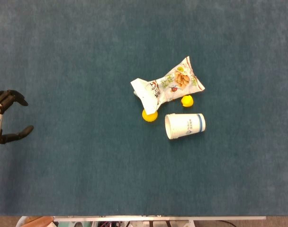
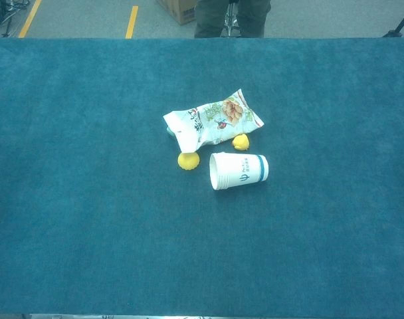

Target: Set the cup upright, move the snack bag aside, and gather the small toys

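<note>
A white paper cup (image 1: 184,126) (image 2: 238,171) with a blue band lies on its side, mouth facing left. Just behind it lies the snack bag (image 1: 166,87) (image 2: 212,120), flat on the blue cloth. Two small yellow toys peek out at the bag's near edge: one (image 1: 149,115) (image 2: 188,160) at its left end, the other (image 1: 187,100) (image 2: 240,141) by the cup's base. A bit of something teal (image 2: 169,132) shows under the bag's left corner. My left hand (image 1: 5,119) is at the far left edge, far from everything, fingers spread and holding nothing. The right hand is out of both views.
The blue cloth-covered table (image 1: 77,56) stretches wide on all sides of the cluster. Beyond its far edge a person's legs (image 2: 231,17) and a cardboard box (image 2: 177,9) stand on the floor.
</note>
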You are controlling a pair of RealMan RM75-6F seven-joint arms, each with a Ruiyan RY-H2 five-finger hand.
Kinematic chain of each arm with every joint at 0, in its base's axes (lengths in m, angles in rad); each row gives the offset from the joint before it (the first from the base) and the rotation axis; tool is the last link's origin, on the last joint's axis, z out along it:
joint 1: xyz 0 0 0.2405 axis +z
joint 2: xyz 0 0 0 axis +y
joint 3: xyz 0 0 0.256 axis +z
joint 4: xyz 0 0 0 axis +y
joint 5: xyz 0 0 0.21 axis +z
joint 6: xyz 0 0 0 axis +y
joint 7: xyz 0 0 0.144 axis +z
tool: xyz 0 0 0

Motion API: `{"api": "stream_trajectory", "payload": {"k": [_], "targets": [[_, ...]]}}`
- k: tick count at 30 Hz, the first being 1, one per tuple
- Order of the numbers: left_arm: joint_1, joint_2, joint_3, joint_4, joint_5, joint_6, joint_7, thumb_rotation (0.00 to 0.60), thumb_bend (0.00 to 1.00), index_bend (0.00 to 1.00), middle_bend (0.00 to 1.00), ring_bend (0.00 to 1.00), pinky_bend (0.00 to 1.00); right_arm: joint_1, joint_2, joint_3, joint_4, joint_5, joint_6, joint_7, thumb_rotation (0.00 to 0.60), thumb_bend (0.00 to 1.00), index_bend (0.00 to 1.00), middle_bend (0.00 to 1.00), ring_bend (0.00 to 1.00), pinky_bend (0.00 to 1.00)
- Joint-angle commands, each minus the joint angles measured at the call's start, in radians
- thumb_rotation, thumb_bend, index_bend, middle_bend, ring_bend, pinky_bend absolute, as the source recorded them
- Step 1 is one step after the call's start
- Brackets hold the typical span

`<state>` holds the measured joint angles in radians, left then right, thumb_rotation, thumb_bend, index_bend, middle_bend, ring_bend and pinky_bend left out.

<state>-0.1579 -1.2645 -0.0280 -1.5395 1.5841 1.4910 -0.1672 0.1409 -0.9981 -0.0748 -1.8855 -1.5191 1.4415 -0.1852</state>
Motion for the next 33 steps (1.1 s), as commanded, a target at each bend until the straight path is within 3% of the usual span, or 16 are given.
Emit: {"api": "stream_trajectory", "payload": {"k": [1,10,20,33], "targets": [[-0.004,-0.002,-0.001,0.003,-0.001,-0.005,-0.001,0.600,0.10,0.43,0.37,0.33,0.47,0.000,-0.003,0.005,0.003,0.004,-0.011,0.001,0.600,0.00,0.16,0.15,0.17,0.37],[-0.003,-0.005,0.000,0.011,-0.010,-0.008,-0.015,0.600,0.10,0.43,0.37,0.33,0.47,0.019,-0.011,0.026,0.014,-0.021,-0.046,0.031,0.600,0.00,0.16,0.15,0.17,0.37],[0.017,-0.001,-0.003,0.004,-0.045,-0.002,-0.023,0.600,0.10,0.43,0.37,0.33,0.47,0.105,-0.022,0.072,0.039,-0.043,-0.150,0.083,0.600,0.00,0.16,0.15,0.17,0.37],[0.023,-0.014,0.002,0.038,-0.050,-0.011,-0.046,0.600,0.10,0.43,0.37,0.33,0.47,0.197,-0.132,0.095,0.117,-0.099,-0.244,0.135,0.600,0.00,0.16,0.17,0.17,0.37]]}}
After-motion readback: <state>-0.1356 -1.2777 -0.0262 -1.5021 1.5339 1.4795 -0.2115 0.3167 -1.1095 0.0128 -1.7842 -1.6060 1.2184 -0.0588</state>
